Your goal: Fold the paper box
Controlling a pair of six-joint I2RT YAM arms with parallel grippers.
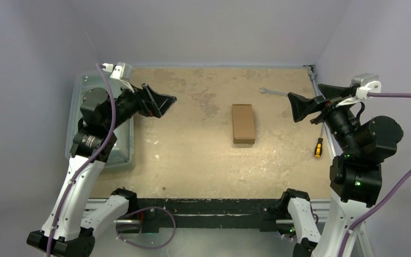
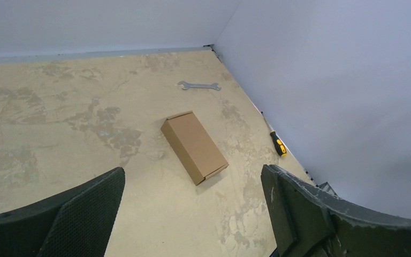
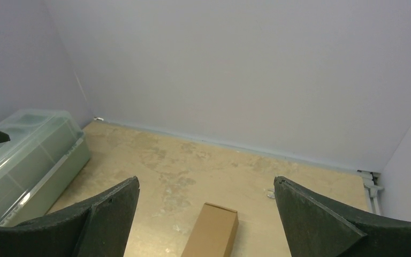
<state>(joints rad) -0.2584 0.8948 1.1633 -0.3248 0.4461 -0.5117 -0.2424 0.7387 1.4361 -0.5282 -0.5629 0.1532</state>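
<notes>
- Scuffed tan table (image 1: pixel 192 160) with plain pale walls around it, nothing fancy.
- Far left, a clear plastic bin (image 1: pixel 119 152) sits at the table edge. My left gripper (image 1: pixel 163 103) hangs in the air just inboard of it, fingers spread wide, holding nothing.
- Mid-table is the paper box (image 1: pixel 243 123), lying flat and well apart from both grippers.
- Further right is a wrench (image 1: pixel 273 92), then my right gripper (image 1: pixel 297 107), also raised, wide apart and empty. A screwdriver (image 1: pixel 318 148) lies by the right edge.
- My read is that the folding's basically done. If I go back in, I'd pin the box with one arm so it can't skate and press the end flap home with the other.
- The box is plain brown cardboard, a closed slim rectangle with crisp edges. The left wrist view shows a thin lip at its near end, so that flap may not be fully seated.
</notes>
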